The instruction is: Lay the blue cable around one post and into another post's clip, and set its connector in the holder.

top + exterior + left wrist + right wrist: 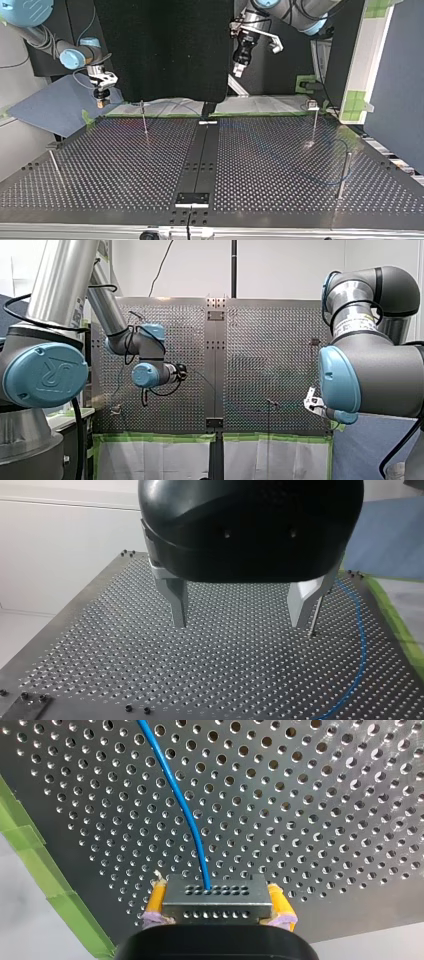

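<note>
Our right claw (216, 890) is pinching the connector (215, 901), a small metal block with rows of holes. Its yellow pads (156, 897) press against the block's two short sides. The blue cable (175, 795) leaves the block's upper face midway between the pads. It runs ahead of the claw in a gentle curve over the perforated worktop (325, 795). Off to one side of this claw, green tape (30, 845) lines the worktop's edge. Claw and connector hang above the plate without touching it.

Our left claw (240, 612) is spread wide, and its metal fingers (177, 602) grip nothing. Under and ahead of it lies the perforated plate. A thin post (315, 617) stands just beside one finger, on its outer side. Beyond that post the cable lies on the worktop in a long arc that sweeps past the claw, well apart from both fingers.

Seen from across the worktop, our left claw hangs high above the far edge, pointing down and well apart from everything on the plate. A clip-topped post (313, 120) stands below it and off to one side. Our right claw hovers lower, near the worktop's far edge, with a slender post (144, 117) close beside it. We cannot tell which fixture is the holder.
</note>
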### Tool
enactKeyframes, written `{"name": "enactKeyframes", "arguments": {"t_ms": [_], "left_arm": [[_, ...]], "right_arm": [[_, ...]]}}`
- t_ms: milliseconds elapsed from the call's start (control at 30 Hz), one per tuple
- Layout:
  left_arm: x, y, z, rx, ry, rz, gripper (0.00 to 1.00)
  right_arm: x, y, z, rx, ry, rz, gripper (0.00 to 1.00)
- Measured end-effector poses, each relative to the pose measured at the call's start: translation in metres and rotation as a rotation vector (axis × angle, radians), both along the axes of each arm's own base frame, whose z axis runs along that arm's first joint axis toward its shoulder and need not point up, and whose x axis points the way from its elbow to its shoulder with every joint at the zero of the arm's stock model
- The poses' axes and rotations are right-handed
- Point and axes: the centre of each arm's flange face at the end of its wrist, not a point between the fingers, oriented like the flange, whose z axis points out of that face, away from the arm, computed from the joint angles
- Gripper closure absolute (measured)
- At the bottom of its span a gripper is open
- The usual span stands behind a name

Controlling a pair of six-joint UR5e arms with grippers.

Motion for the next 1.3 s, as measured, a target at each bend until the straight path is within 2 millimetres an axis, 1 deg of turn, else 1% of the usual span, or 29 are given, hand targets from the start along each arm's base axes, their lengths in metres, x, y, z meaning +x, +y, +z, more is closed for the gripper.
{"name": "enactKeyframes", "arguments": {"t_ms": [100, 200, 500, 667, 967, 1100, 1300], "left_arm": [[-0.006, 0.003, -0.004, -0.003, 0.001, 0.001, 0.00], [-0.008, 0.004, -0.005, -0.008, -0.007, 0.002, 0.00], [-0.005, 0.004, -0.002, -0.028, -0.027, 0.002, 0.00], [-0.005, 0.004, -0.002, -0.031, -0.029, 0.005, 0.00], [-0.004, 0.004, -0.002, -0.033, -0.029, 0.008, 0.00], [-0.004, 0.004, -0.002, -0.033, -0.029, 0.008, 0.00], [-0.004, 0.004, -0.002, -0.033, -0.030, 0.008, 0.00]], "right_arm": [[0.000, 0.000, 0.000, 0.000, 0.000, 0.000, 1.00], [0.000, 0.000, 0.000, -0.001, 0.000, 0.000, 1.00], [0.000, 0.000, 0.000, 0.001, 0.001, 0.001, 1.00], [0.000, -0.004, 0.002, 0.003, 0.010, -0.001, 1.00], [-0.003, -0.009, 0.006, 0.023, 0.074, -0.027, 1.00], [-0.001, -0.010, 0.019, 0.021, 0.106, -0.027, 1.00], [0.005, -0.011, 0.047, 0.017, 0.131, -0.036, 1.00]]}}
